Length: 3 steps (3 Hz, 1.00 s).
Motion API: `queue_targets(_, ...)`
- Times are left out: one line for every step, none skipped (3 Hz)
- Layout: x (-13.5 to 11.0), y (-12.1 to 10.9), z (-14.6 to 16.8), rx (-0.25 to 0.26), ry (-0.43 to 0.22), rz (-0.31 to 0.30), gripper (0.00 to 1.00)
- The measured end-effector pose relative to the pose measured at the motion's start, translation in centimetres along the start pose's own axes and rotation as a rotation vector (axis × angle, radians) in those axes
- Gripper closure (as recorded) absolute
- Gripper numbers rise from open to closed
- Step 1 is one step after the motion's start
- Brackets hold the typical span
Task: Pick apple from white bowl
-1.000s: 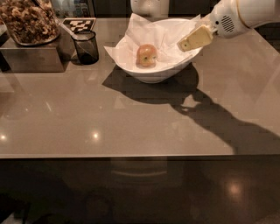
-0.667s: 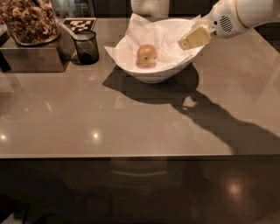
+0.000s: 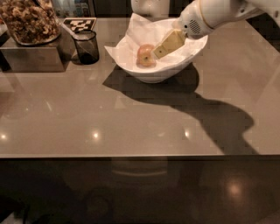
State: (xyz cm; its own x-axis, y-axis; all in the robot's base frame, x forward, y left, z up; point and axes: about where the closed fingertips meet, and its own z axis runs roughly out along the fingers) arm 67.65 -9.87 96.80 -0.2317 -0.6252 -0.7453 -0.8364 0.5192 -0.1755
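The white bowl (image 3: pixel 175 70) stands at the back middle of the brown table, lined with crumpled white paper. The small yellowish-red apple (image 3: pixel 144 55) lies inside it, left of centre. My gripper (image 3: pixel 158 52) reaches in over the bowl from the upper right on a white arm. Its pale yellow fingers (image 3: pixel 168 43) point down-left and their tips are right beside the apple's right side.
A small dark glass cup (image 3: pixel 86 47) stands left of the bowl. Behind it lies a black-and-white marker tag (image 3: pixel 78 22). A container of nuts (image 3: pixel 30 19) sits on a metal box (image 3: pixel 33 57) at the back left. A white object (image 3: pixel 151 6) stands behind the bowl.
My gripper has moved left and down from the bowl's right rim into the bowl, ending next to the apple. The apple and bowl have not moved.
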Motion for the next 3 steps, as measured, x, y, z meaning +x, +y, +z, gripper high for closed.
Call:
queue_targets(-1.19, -1.32, 4.8, -0.055, 0.032, -0.054, 0.17)
queue_targets(-1.29, -1.35, 4.82, -0.054, 0.031, -0.054, 0.16)
queue_targets(-1.29, -1.36, 4.84, -0.054, 0.031, -0.054, 0.29)
